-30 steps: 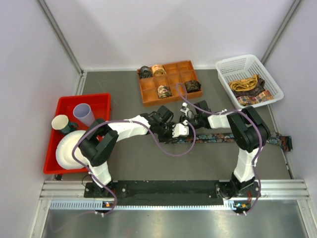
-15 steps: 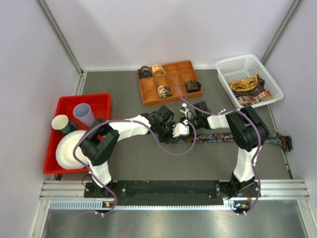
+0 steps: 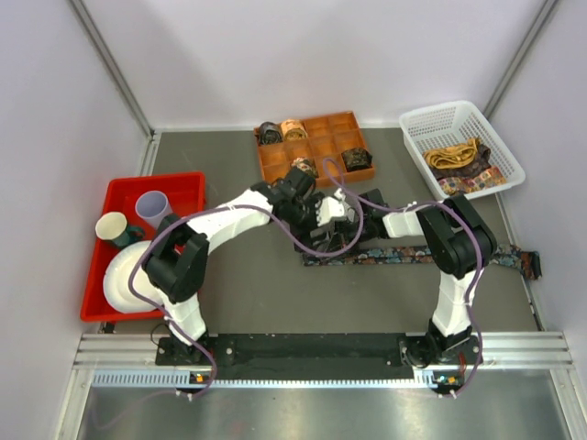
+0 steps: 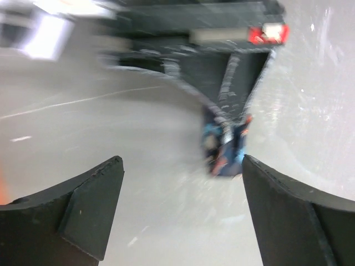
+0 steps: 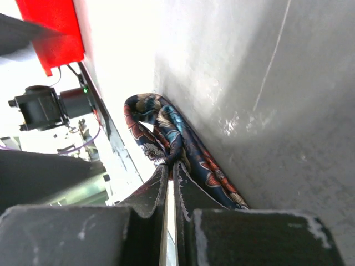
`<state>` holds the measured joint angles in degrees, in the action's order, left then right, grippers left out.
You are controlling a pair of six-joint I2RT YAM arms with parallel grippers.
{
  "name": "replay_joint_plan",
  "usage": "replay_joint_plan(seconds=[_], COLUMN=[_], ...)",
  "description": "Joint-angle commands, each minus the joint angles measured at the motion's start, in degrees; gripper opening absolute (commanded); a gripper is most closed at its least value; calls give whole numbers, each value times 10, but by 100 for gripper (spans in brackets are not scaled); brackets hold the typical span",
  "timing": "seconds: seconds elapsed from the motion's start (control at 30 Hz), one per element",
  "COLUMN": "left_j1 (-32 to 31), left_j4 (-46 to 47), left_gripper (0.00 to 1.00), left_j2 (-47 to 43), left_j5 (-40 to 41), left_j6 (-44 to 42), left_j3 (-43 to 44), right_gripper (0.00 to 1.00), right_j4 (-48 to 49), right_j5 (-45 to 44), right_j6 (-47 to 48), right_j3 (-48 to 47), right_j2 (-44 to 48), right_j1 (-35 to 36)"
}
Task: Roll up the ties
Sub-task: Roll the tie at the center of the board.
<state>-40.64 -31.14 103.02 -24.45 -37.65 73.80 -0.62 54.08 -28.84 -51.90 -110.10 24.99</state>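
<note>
Start at the near edge: the tie lies flat on the table just beyond the arm bases. Its long axis runs side to side, roughly parallel to that edge. One end trails off far to the right, past the right arm. The other end stops near the middle of the table, and that is the end that matters.

The right gripper is on that end. In its wrist view the right gripper has its jaws drawn together on the fabric, and a curl of the tie is bunched up just past the fingertips. I read that curl as the start of a coil, not a finished one.

The left gripper hangs just beyond and to the left of the right one, raised off the cloth. In its wrist view the left gripper has its jaws wide apart with nothing between them. The tie shows ahead and a little right of centre, blurred and clear of both fingers.

So the right arm is the nearer one — it already has the end — and any rolling has to travel rightward along the tie's length. Your left gripper would need to come down and right to help.

Further back, the wooden tray holds rolled ties, and the white basket holds loose ones.
</note>
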Motion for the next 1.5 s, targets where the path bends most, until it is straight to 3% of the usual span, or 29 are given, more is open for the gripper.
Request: replay_joint_plan(seconds=[0.0, 0.2, 0.33, 0.4, 0.57, 0.67, 0.83, 1.03, 1.27, 1.47], left_j1=[24, 57, 64, 64, 64, 64, 64, 60, 36, 7], left_j4=[-146, -136, -158, -144, 43, 84, 84, 202, 193, 179], left_gripper=[93, 94, 91, 91, 91, 94, 95, 96, 96, 96], left_j2=[-17, -13, -2, -27, -141, -178, -192, -176, -104, -50], left_j5=[-35, -13, -29, -47, -80, -96, -101, -148, -148, -92], left_j6=[-31, -50, 6, 18, 16, 19, -12, -22, -48, -40], left_j3=[116, 98, 88, 43, -149, -203, -209, -231, -197, -160], right_gripper=[0, 0, 0, 0, 0, 0, 0, 0, 0, 0], right_j4=[-20, -47, -68, -89, -116, -118, -121, -134, -142, -144], right_j5=[-2, 1, 9, 8, 5, 5, 13, 19, 26, 25], right_j6=[41, 68, 75, 91, 114, 116, 117, 124, 119, 116], right_j3=[-20, -36, -46, -56, -65, -65, -67, -65, -69, -79], right_j2=[-4, -5, -10, -10, -2, -6, -2, 5, 15, 12], right_j1=[5, 6, 5, 5, 4, 4, 4, 3, 2, 3])
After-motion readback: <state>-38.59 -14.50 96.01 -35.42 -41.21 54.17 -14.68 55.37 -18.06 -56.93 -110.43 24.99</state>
